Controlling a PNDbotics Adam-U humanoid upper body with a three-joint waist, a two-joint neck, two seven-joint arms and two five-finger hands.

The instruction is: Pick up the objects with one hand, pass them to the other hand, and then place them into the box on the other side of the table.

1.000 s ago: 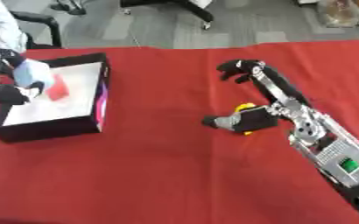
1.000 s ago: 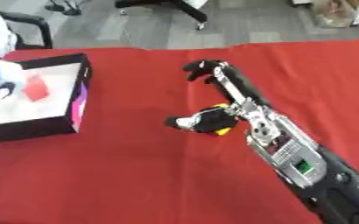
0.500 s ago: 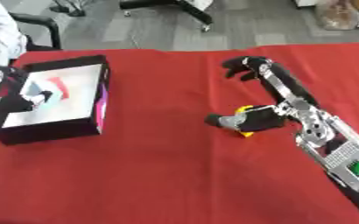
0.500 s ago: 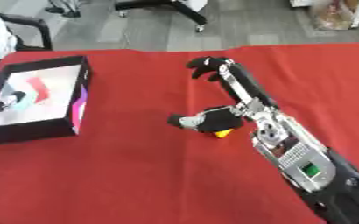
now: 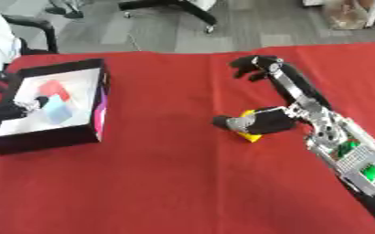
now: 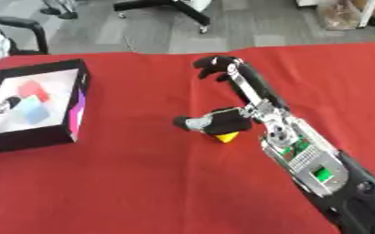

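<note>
A black box with a white floor stands at the table's left. A red piece and a light blue piece lie inside it. My left hand shows at the box's left edge, low over the floor and mostly cut off. My right hand stretches across the middle of the red cloth with relaxed fingers pointing away from me. Its thumb reaches left, lying over a small yellow block on the cloth. The block is partly hidden under the thumb.
The red cloth covers the whole table, with open cloth between the box and the right hand. Beyond the far edge lie grey floor and an office chair base. A dark chair arm stands behind the box.
My left hand has lowered into the box and opened, leaving the light blue and red pieces on the box floor. The right hand stays over the yellow block.
</note>
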